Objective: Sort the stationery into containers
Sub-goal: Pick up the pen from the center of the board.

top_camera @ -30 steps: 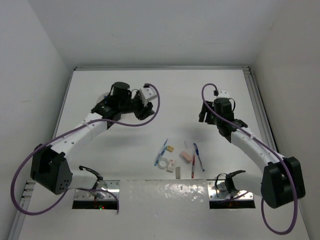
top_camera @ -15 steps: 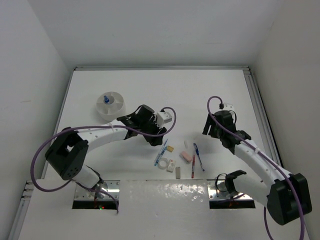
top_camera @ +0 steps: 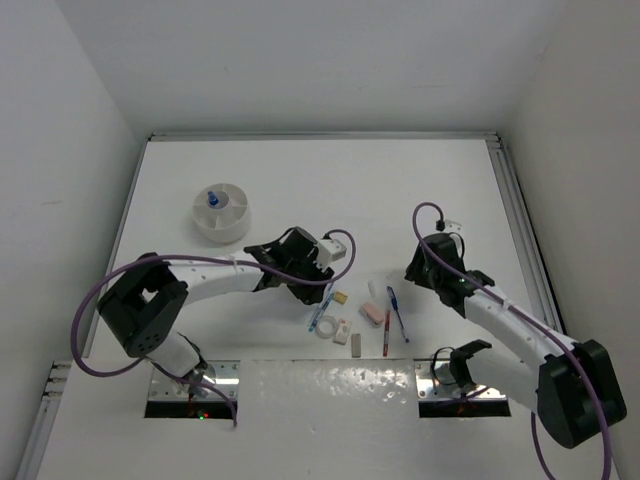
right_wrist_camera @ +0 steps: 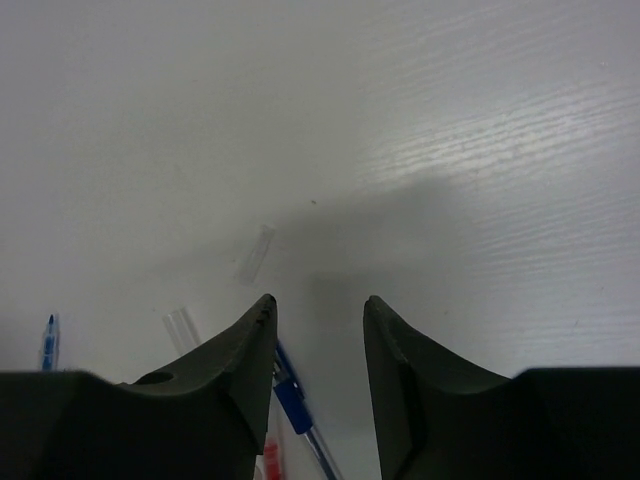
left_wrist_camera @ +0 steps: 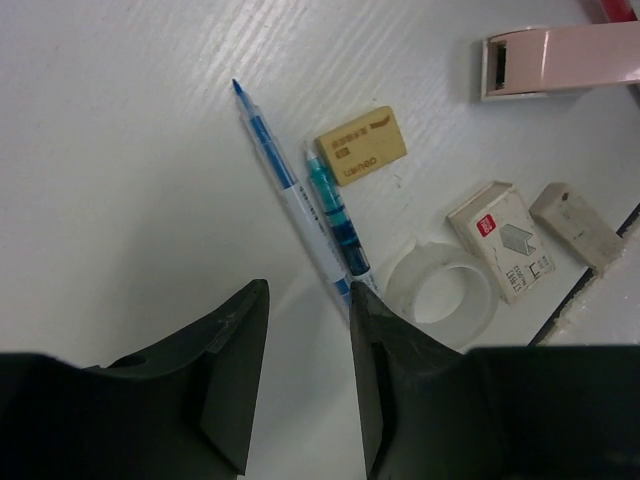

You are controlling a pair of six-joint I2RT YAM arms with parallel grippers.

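Note:
The stationery lies in a loose pile at the table's near middle. It holds two blue pens [top_camera: 322, 306], a tan block [top_camera: 342, 297], a clear tape ring [top_camera: 326, 327], a pink stapler [top_camera: 372, 314], a white eraser [top_camera: 356, 343], a red pen [top_camera: 386, 336] and another blue pen [top_camera: 398, 314]. The round white tub [top_camera: 240, 224] stands far left with a blue-capped bottle [top_camera: 212, 198] in it. My left gripper [top_camera: 306, 283] is open and empty, low over the table just short of the pens [left_wrist_camera: 285, 185]. My right gripper [top_camera: 408, 280] is open and empty beside the blue pen [right_wrist_camera: 295, 400].
A small white box with red print [left_wrist_camera: 502, 240] lies next to the tape ring [left_wrist_camera: 442, 292]. Two clear plastic caps [right_wrist_camera: 255, 253] lie ahead of the right gripper. The metal strip [top_camera: 330, 385] runs along the near edge. A rail [top_camera: 520, 220] lines the right side.
My left arm has swung from over the tub down to the pile, uncovering the tub with the bottle in it. My right arm has drawn nearer, toward the blue pen.

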